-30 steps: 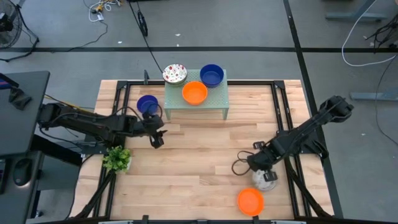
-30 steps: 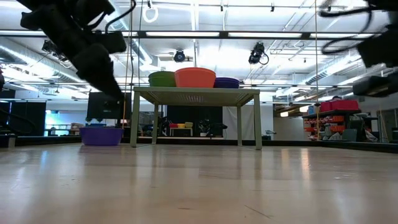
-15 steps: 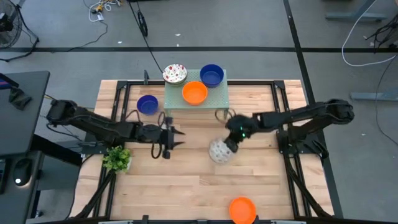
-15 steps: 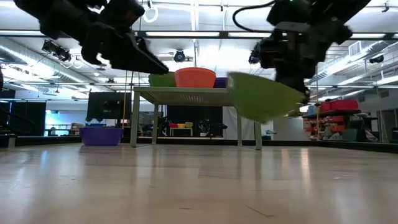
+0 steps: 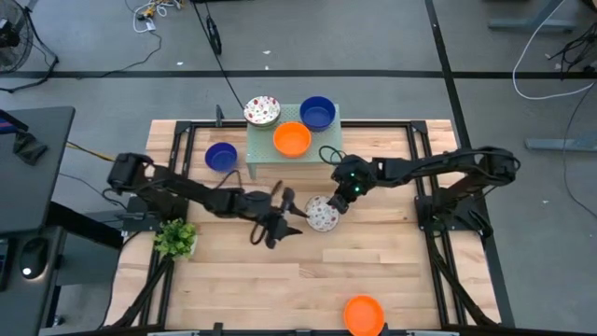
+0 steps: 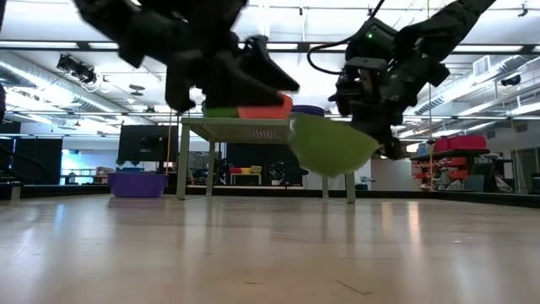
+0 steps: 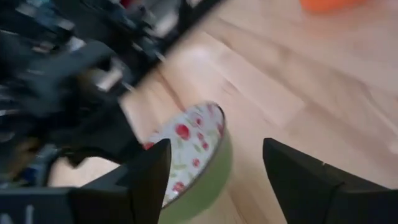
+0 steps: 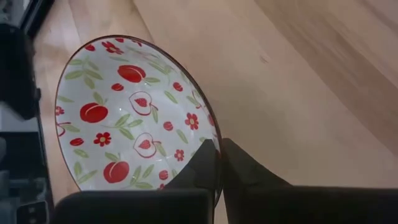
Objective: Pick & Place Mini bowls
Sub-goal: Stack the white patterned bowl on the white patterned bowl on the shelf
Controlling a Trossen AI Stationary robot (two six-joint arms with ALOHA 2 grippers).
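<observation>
Pale wood planks make up the desk [image 5: 233,289] under both my arms. My right pincer [image 5: 338,199] is clenched on the rim of the red-patterned mini bowl [image 5: 323,215], holding it above mid-desk, clear of the wood. My left pincer [image 5: 287,211] sits just beside that bowl with fingers [image 7: 149,180] spread and grasping nothing. On the pale green mesh stand [image 5: 326,145] rest an orange bowl [image 5: 292,139], a blue bowl [image 5: 317,113] and another patterned bowl [image 5: 262,110].

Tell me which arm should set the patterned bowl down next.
Left. The right gripper is shut on the red-patterned bowl, held clear above the table. The left gripper is open beside the bowl, holding nothing.
</observation>
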